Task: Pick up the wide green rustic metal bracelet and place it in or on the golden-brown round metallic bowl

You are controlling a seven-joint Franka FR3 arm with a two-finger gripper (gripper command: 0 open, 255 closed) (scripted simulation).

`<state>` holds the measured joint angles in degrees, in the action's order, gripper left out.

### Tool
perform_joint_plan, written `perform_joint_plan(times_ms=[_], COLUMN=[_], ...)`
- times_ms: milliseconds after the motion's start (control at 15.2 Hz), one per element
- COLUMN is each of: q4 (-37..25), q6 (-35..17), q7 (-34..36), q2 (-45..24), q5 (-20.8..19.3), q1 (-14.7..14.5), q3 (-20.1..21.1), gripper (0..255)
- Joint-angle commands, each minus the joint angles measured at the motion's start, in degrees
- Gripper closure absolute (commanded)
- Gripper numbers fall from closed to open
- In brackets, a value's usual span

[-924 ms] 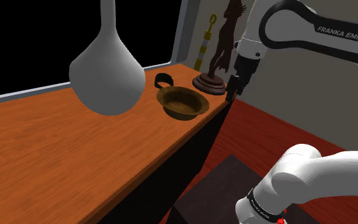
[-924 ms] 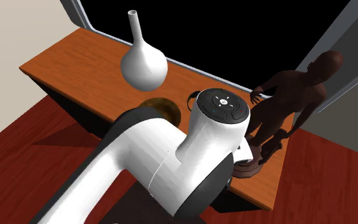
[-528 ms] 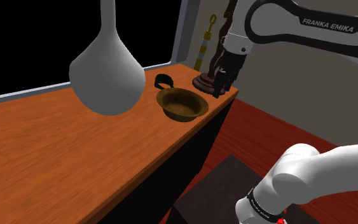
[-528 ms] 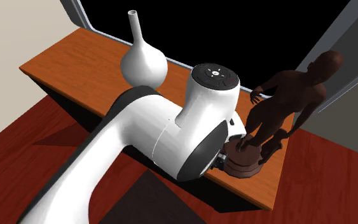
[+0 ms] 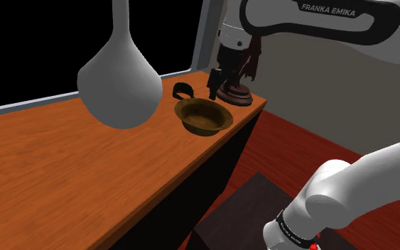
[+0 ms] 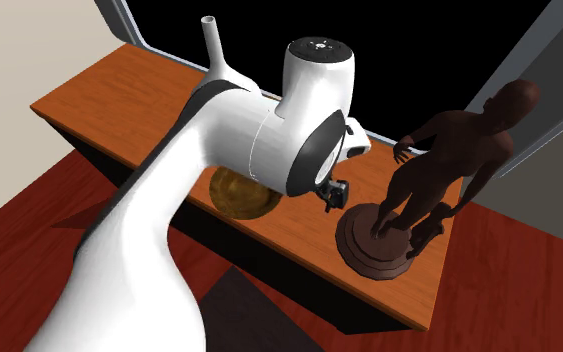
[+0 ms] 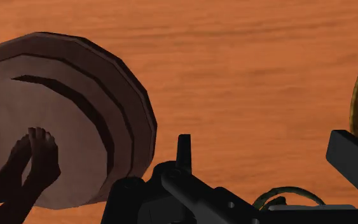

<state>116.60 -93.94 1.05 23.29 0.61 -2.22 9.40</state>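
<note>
Orange-brown wooden bench (image 5: 63, 163) below a black window area carries the wide dark bracelet (image 5: 183, 89), lying near the released, empty end effector (image 5: 214, 82), with the golden-brown round metallic bowl (image 5: 204, 117) close by. Probably light, stiff and slippery; pinch across one band wall.

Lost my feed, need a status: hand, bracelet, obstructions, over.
Hand open, empty, above table between bowl and statue base. Dark bracelet on table beyond bowl, untouched. Statue base close beside hand.
</note>
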Motion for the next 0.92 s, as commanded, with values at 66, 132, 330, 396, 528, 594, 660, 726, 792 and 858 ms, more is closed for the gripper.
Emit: perform_joint_plan(times_ms=[66, 132, 330, 396, 528, 594, 660, 726, 792, 858], q4=[-5.0, -6.9, -13.0, -15.2, -19.8, -21.3, -20.4, -19.5, -18.6, -17.7], q6=[-1.0, -1.1, -1.2, -1.1, -0.7, -0.5, -1.3, -2.1, -2.9, -3.7], q7=[1.8, 2.3, 4.1, 4.7, 5.9, 6.3, 6.3, 6.2, 6.2, 6.2], q2=[-5.2, -7.0, -12.5, -14.4, -18.3, -19.6, -19.4, -19.3, -19.2, -19.1], q5=[-0.1, -0.3, -1.2, -1.6, -2.7, -3.0, -3.0, -3.0, -2.9, -2.9], q1=[-0.8, -1.1, -1.9, -2.2, -2.9, -3.2, -3.2, -3.2, -3.2, -3.2], q3=[2.1, 2.8, 4.8, 5.4, 6.7, 7.0, 7.0, 7.0, 6.9, 6.9], gripper=[0, 0, 0, 0, 0, 0, 0, 0, 0, 0])
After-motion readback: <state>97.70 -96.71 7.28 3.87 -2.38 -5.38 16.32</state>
